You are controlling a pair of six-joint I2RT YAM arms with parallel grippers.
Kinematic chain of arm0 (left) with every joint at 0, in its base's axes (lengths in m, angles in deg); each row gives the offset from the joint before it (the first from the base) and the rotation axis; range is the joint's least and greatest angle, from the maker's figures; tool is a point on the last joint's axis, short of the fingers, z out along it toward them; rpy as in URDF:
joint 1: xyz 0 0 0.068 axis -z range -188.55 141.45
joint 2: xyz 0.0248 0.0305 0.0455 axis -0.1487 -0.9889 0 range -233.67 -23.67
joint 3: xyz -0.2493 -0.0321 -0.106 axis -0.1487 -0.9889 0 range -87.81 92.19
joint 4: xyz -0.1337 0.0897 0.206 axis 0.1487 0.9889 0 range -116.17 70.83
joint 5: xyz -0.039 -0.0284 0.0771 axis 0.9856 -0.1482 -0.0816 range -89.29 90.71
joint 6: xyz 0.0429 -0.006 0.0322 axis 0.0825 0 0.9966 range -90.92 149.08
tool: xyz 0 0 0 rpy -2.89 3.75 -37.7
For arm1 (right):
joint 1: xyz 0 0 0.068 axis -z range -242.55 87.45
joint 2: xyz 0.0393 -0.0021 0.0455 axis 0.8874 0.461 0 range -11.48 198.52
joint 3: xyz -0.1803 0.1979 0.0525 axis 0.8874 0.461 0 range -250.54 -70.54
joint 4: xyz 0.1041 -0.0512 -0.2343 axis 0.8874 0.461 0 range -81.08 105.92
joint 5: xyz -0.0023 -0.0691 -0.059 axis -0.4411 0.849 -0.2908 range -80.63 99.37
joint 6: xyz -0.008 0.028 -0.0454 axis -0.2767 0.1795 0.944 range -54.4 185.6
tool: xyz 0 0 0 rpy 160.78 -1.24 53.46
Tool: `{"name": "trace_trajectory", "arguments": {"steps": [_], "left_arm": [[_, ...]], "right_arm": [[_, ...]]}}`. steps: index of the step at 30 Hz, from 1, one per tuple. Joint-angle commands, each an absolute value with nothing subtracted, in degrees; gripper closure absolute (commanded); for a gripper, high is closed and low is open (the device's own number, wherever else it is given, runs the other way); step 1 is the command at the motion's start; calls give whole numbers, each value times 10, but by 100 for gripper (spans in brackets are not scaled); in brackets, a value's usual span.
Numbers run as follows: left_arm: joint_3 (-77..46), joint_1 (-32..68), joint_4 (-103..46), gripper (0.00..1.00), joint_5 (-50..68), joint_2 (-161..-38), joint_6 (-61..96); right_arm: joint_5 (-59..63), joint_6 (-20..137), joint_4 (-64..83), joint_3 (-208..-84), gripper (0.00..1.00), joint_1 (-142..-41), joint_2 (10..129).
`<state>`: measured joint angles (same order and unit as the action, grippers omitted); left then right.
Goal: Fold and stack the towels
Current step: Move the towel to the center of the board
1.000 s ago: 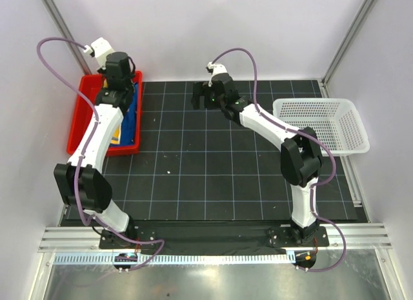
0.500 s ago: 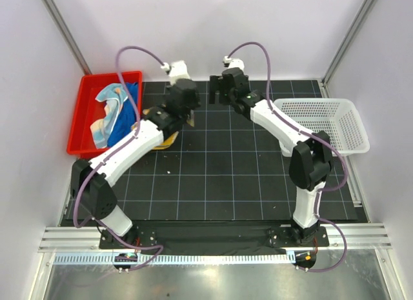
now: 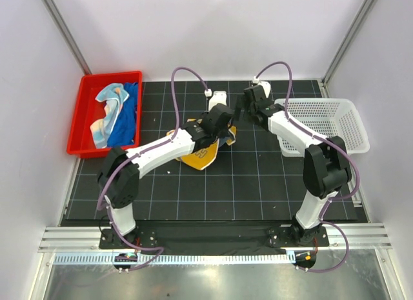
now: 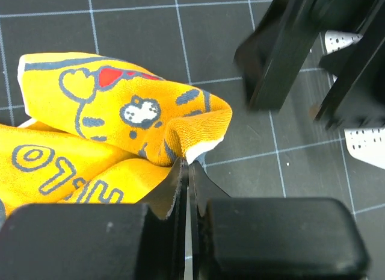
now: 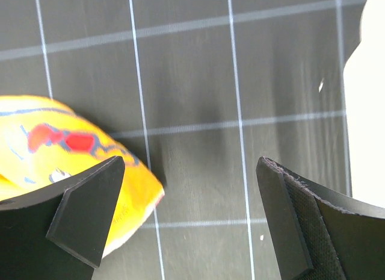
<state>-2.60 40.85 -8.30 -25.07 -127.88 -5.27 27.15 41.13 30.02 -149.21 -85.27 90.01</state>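
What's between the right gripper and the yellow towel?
Only bare black grid mat; the left wrist view shows the gap. The right gripper is open, not touching the yellow towel.

Red tray and white mesh basket, well apart

Overhead; close wrist views, same towel

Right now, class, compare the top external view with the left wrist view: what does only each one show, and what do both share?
Only the top external view shows the red tray holding a blue towel and a pale patterned towel. Only the left wrist view shows the left hand pinched shut on the edge of the yellow towel. Both show that towel on the black mat, the right hand and the white basket.
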Motion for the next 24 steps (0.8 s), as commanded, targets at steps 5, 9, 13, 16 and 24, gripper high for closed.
{"name": "trace_trajectory", "arguments": {"steps": [5, 9, 13, 16, 24], "left_arm": [[-111, 405, -74, 95, -163, -1202, -68], [-133, 420, -65, 100, -71, -1182, -46], [-157, 459, -42, 100, -64, -1149, -27], [-199, 471, -48, 100, -19, -1112, -32], [-279, 480, -34, 98, 76, -1044, -67]], "right_arm": [[270, 405, 287, -1455, 0, -871, 856], [266, 417, 284, -1461, 0, -871, 861], [253, 447, 301, -1516, 0, -872, 889], [214, 476, 319, -1575, 0, -872, 924], [5, 577, 356, -1734, 2, -886, 1059]]}}
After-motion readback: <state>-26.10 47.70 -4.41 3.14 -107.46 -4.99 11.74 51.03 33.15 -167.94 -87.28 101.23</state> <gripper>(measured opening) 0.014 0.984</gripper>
